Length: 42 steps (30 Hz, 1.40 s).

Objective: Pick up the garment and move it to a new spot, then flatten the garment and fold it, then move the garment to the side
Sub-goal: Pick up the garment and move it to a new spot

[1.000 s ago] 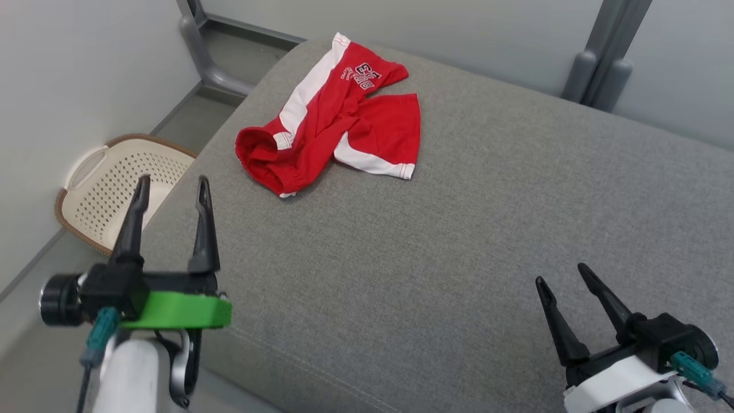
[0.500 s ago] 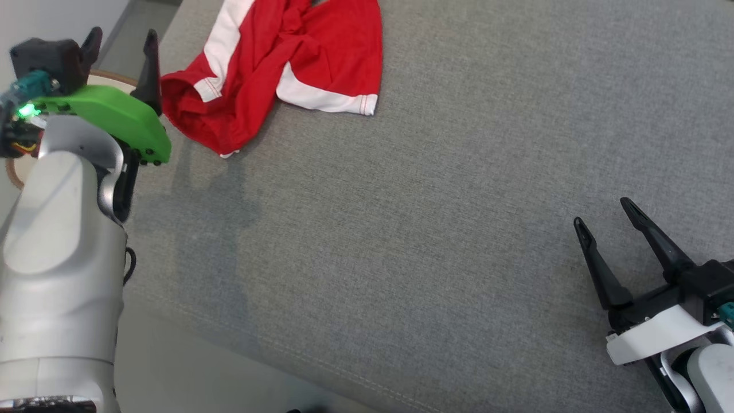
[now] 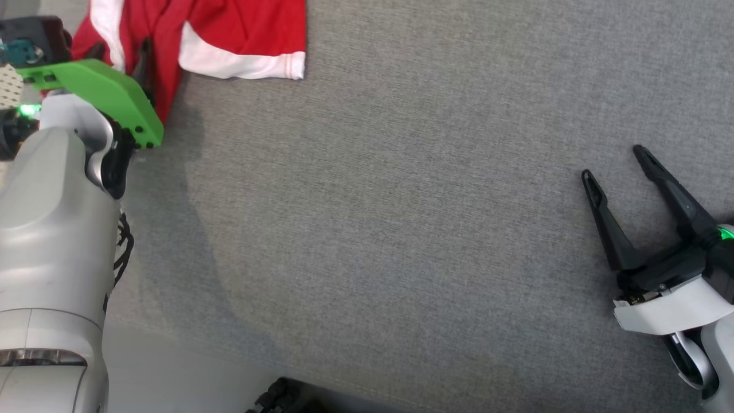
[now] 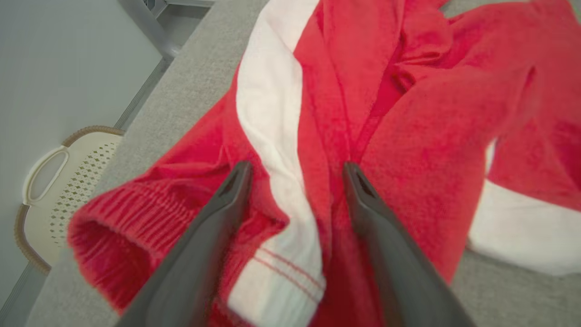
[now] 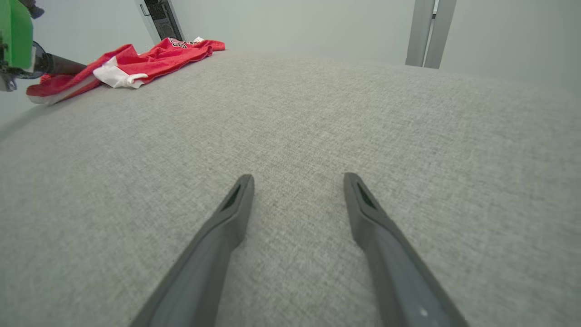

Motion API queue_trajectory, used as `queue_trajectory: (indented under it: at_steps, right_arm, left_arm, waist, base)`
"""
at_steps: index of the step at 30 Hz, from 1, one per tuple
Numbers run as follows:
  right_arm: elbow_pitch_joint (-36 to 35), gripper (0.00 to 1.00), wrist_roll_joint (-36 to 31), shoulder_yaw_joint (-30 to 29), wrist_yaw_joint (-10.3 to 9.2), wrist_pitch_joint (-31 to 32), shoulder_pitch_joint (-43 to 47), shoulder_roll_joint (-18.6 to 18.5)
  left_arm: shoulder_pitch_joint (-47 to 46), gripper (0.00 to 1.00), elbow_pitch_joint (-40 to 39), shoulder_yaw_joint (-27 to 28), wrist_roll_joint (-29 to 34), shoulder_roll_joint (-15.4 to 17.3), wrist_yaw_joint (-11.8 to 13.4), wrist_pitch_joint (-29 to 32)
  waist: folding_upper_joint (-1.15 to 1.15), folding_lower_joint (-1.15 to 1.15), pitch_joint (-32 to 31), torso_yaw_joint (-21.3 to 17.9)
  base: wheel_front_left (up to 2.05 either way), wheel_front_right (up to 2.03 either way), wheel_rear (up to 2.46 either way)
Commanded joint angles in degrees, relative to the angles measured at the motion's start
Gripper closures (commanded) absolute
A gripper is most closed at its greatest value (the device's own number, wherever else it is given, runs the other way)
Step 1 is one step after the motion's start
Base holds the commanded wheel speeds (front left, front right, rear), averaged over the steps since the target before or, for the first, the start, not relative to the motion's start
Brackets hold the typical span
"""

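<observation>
Red cloth with white bands, the garment (image 4: pixel 408 136), lies crumpled near the far left corner of a grey fabric-covered surface (image 3: pixel 401 229), close to its left edge. The left claw (image 4: pixel 296 165) is spread wide over it, holding nothing. Its two dark fingers straddle a ridge of red cloth and a white stripe, tips down at the fabric. Whether they press into it cannot be told.

A cream perforated basket (image 4: pixel 75 181) with a brown rim stands on the floor beyond the left edge. What shows of its inside is bare perforated plastic. The surface cuts off its right side.

The left wrist view shows a ribbed red cuff and stitched hems up close. The right wrist view shows the whole garment from afar, with dark lettering (image 5: pixel 179 44) at its far end and grey metal posts (image 5: pixel 429 32) behind the surface. In the head view the top edge cuts the garment off, and the left claw with its green bracket hides the near part.

The right claw (image 3: pixel 612 163) is also wide open and holds nothing, low over bare grey fabric near the right edge, well apart from the garment.
</observation>
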Motion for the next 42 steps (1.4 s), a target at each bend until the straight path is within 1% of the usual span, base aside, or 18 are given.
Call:
queue_trajectory:
  at_steps: [1,5,6,7,8,10,12,16,18,21,23,27,30,32,38,42]
  right_arm:
    - [4.7,0.00,-0.3,-0.6,-0.30,1.1,1.1,-0.7]
    - [5.0,0.00,-0.6,-0.1,-0.35,1.2,1.0,-0.5]
    - [5.1,0.00,-0.6,0.0,-0.36,1.2,0.9,-0.5]
    - [5.2,0.00,-0.6,0.0,-0.36,1.2,1.0,-0.4]
    - [5.3,0.00,-0.7,0.1,-0.36,1.3,1.1,-0.2]
    - [5.4,0.00,-0.6,0.3,-0.36,1.3,1.3,-0.1]
    - [5.2,0.00,-0.6,0.4,-0.36,1.3,1.2,0.4]
    - [4.6,0.00,-0.2,1.4,-0.28,1.1,0.7,1.9]
    - [4.2,0.00,0.3,2.0,-0.22,1.0,0.1,3.0]
    - [4.2,0.00,0.8,2.6,-0.20,0.7,-0.6,4.9]
    - [4.3,0.00,1.0,2.7,-0.20,0.7,-0.8,6.1]
    - [4.9,0.00,1.5,2.8,-0.21,0.6,-0.4,8.7]
    - [5.5,0.00,1.7,2.4,-0.20,0.6,0.5,10.9]
    - [5.9,0.00,1.8,2.1,-0.20,0.6,1.4,12.1]
    - [6.4,0.00,2.2,2.1,-0.21,0.6,3.9,14.4]
    - [6.5,0.00,2.4,1.7,-0.21,0.6,5.3,15.5]
  left_arm:
    - [-0.8,0.00,1.9,-0.1,-0.6,0.5,-0.1,0.2]
    - [-0.7,0.00,6.5,0.1,-1.8,0.2,-0.1,-1.0]
    - [-0.7,0.00,7.3,0.3,-2.3,-0.3,-0.1,-1.0]
    - [-0.5,0.27,7.7,0.2,-2.9,-0.8,-0.1,-0.8]
    - [-0.3,1.00,7.9,0.2,-3.7,-1.2,-0.1,-1.1]
    - [0.0,1.00,7.8,-0.5,-4.3,-1.0,-0.1,-2.4]
    - [0.1,1.00,6.9,-1.2,-4.7,0.0,-0.1,-5.0]
    - [-0.8,1.00,4.6,-4.0,-3.1,1.9,-0.1,-11.7]
    - [-1.3,1.00,3.6,-5.2,-2.1,3.5,-0.1,-14.2]
    - [-1.2,1.00,1.5,-6.8,-0.1,4.8,-0.1,-15.9]
    - [-0.8,1.00,-0.5,-7.6,0.8,5.6,-0.1,-16.2]
    - [1.3,1.00,-7.9,-7.8,3.7,7.6,0.1,-16.2]
    - [4.0,1.00,-13.8,-8.0,5.7,8.8,0.5,-16.2]
    - [5.7,1.00,-17.2,-8.5,6.9,8.9,0.6,-16.2]
    - [9.9,1.00,-24.9,-10.2,7.5,9.2,0.5,-15.9]
    - [11.3,1.00,-30.9,-12.1,6.8,8.3,0.3,-12.7]
  waist:
    - [0.00,0.00,2.5,-2.3]
    - [0.00,0.00,2.7,-3.0]
    - [0.00,0.00,2.7,-3.1]
    - [0.00,0.00,2.6,-3.2]
    - [0.00,0.00,2.4,-3.2]
    - [0.00,0.00,1.9,-3.3]
    - [0.00,0.00,1.0,-3.6]
    - [0.00,0.00,-1.7,-4.4]
    - [0.00,0.00,-3.6,-5.1]
    - [0.00,0.00,-7.2,-6.6]
    - [0.00,0.00,-9.7,-7.9]
    - [0.00,0.00,-14.6,-11.3]
    - [0.00,0.00,-19.0,-14.9]
    - [0.00,0.00,-21.6,-17.3]
    - [0.00,0.00,-27.3,-24.2]
    - [0.00,0.00,-29.0,-28.0]
  base:
    - [0.00,0.00,0.00]
    - [0.00,0.00,0.00]
    - [0.00,0.00,0.00]
    - [0.00,0.00,0.00]
    - [0.00,0.00,0.00]
    - [0.00,0.00,0.00]
    - [0.00,0.00,0.00]
    - [0.00,0.00,0.00]
    - [0.00,0.00,0.00]
    - [0.00,0.00,0.00]
    - [0.00,0.00,0.00]
    - [0.00,0.00,0.00]
    - [0.00,0.00,0.00]
    - [0.00,0.00,0.00]
    - [0.00,0.00,0.00]
    - [0.00,0.00,0.00]
